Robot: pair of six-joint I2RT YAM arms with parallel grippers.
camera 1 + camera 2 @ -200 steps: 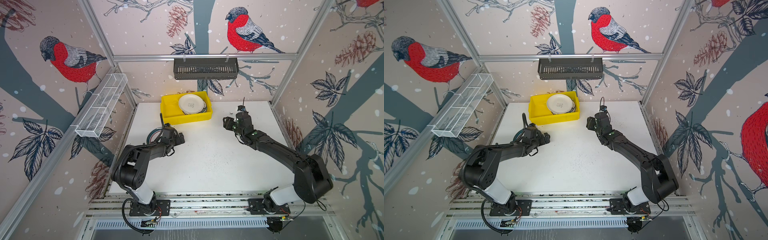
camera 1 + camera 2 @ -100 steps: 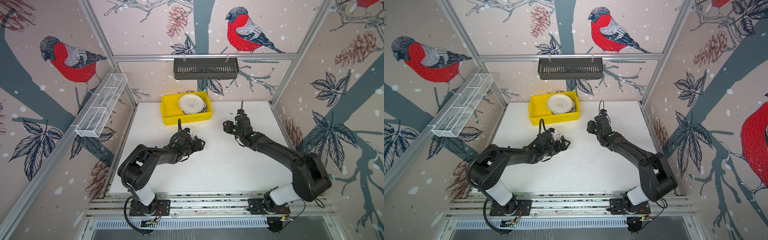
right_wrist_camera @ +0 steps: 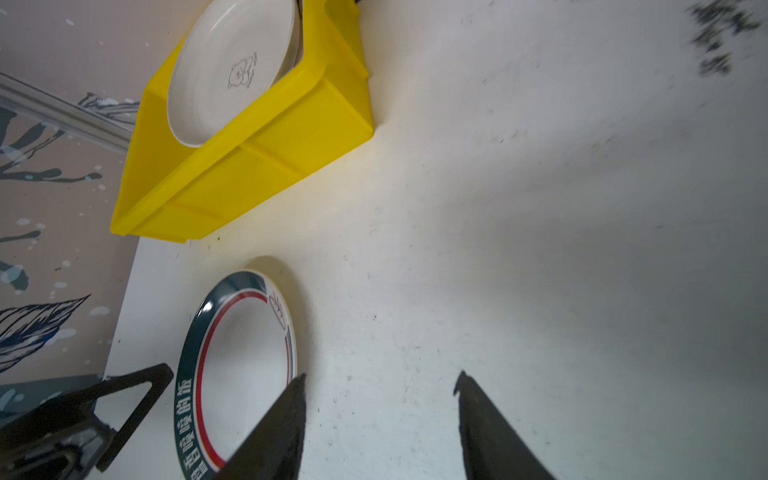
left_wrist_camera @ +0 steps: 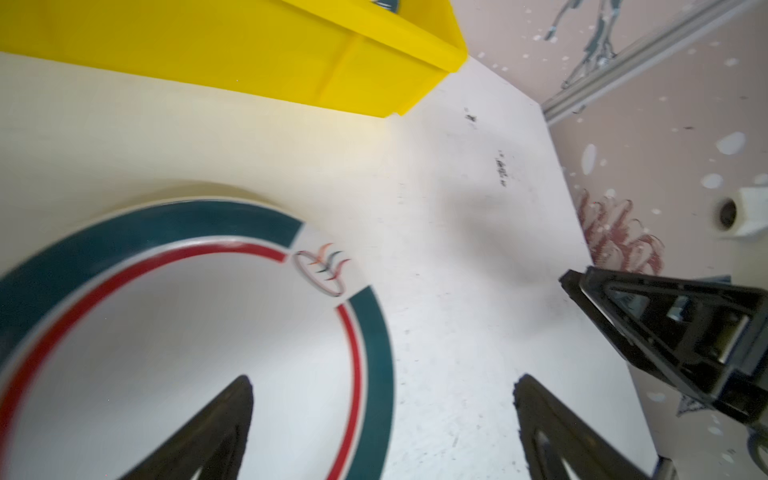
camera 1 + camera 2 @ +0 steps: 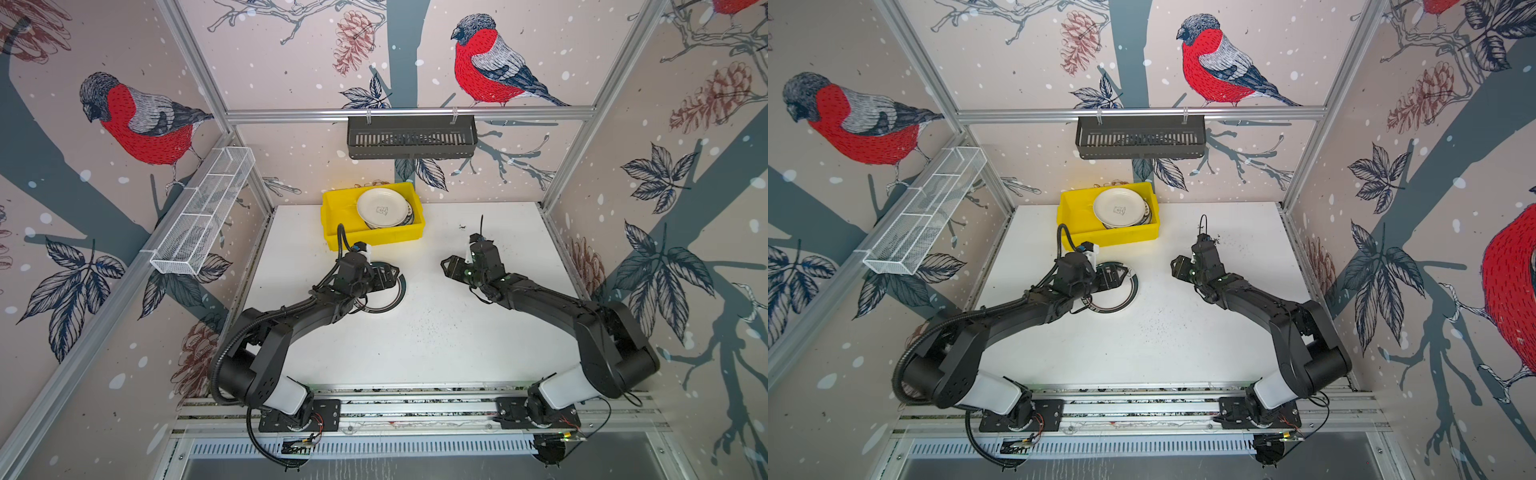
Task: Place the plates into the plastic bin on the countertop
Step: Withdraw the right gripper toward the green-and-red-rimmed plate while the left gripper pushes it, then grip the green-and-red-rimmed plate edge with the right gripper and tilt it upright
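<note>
Left fingers (image 4: 226,428) gape wide and hold nothing, straddling the rim of the green-and-red-banded plate (image 4: 187,340) that lies flat on the white bench (image 5: 436,345). Near it, towards the back wall, the yellow plastic bin (image 5: 374,241) holds stacked plates, with a cream plate (image 5: 382,210) on top. Right fingers (image 3: 278,436) hang about half open and empty over the bench, right of the banded plate.

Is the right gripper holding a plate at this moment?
No, the right gripper hangs open and empty over the countertop, apart from the green-rimmed plate.
</note>
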